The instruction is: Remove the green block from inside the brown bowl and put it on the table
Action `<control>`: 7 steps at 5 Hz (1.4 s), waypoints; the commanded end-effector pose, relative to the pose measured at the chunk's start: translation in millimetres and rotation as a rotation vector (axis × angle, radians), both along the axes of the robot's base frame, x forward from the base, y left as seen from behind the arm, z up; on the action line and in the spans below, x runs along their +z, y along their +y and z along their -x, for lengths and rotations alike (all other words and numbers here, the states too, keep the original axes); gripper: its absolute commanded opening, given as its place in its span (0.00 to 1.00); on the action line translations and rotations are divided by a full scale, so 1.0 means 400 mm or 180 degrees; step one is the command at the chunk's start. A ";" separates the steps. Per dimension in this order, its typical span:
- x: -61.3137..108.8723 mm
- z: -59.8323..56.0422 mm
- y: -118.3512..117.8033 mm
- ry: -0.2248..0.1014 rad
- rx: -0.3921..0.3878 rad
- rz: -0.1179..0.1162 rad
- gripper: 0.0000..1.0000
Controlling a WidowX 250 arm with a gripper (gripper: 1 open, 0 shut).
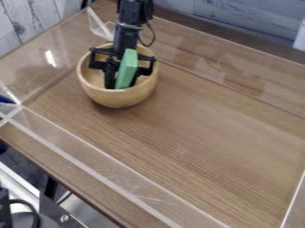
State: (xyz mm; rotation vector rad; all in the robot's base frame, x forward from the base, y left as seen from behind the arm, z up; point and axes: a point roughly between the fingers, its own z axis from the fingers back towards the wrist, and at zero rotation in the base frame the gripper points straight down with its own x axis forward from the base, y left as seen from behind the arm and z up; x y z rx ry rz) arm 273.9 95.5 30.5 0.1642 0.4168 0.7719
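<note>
Brown wood-grain table (179, 142), fenced by clear acrylic walls (71, 156), with pale planks behind at the far left corner. Nearest the camera, bare tabletop and the front wall's bright edge. Farther back and to the left, a round tan wooden bowl (117, 90) sitting on the tabletop, thick-rimmed, honey-coloured inside. Within the bowl, a bright green block (125, 69), standing steeply on end, upper half rising above the rim, lower end down in the hollow. Pinched around the block, a black gripper (124, 64), one finger on each side, clenched on the green slab. Beyond and above, the dark arm (134, 16) reaching down from the top edge toward the bowl, pointing steeply downward. At the far right, more acrylic wall and a grey strip of background.
</note>
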 end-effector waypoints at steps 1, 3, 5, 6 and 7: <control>0.066 -0.040 -0.015 -0.0307 -0.0045 -0.0027 0.00; 0.062 -0.052 -0.025 -0.0395 0.0023 0.0069 0.00; 0.075 -0.068 -0.027 -0.0486 0.0150 0.0262 0.00; 0.117 -0.080 -0.037 -0.0536 0.0191 0.0435 0.00; 0.144 -0.050 -0.085 -0.0606 -0.0015 0.0596 0.00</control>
